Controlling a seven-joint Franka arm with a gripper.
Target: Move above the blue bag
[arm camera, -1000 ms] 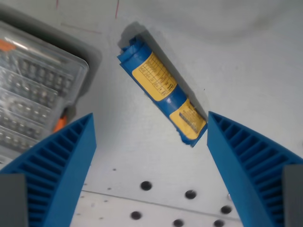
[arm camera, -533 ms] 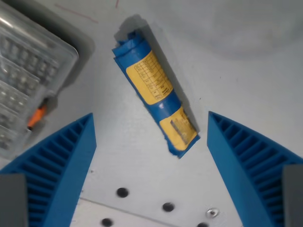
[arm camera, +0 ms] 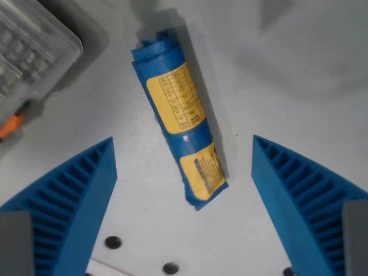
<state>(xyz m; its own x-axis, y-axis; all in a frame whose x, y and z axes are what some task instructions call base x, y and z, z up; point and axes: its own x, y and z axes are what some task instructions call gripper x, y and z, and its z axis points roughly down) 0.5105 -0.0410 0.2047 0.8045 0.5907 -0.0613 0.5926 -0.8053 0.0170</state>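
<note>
The blue bag [arm camera: 177, 118] is a rolled blue packet with yellow labels, lying on the white table, slanting from upper left to lower right. My gripper [arm camera: 184, 172] hangs above it, open, with the blue ribbed fingers [arm camera: 72, 201] spread wide at the wrist view's left and right. The bag's lower end lies between the two fingers, nearer the middle of the picture. Nothing is held between the fingers.
A clear plastic case [arm camera: 31, 54] with an orange part stands at the wrist view's upper left, beside the bag. Small round holes [arm camera: 113, 242] dot the table near the bottom edge.
The whole scene has shifted and turned: the camera has moved, so the bag now sits more centred and steeper between the fingers, and the case has slid toward the left edge.
</note>
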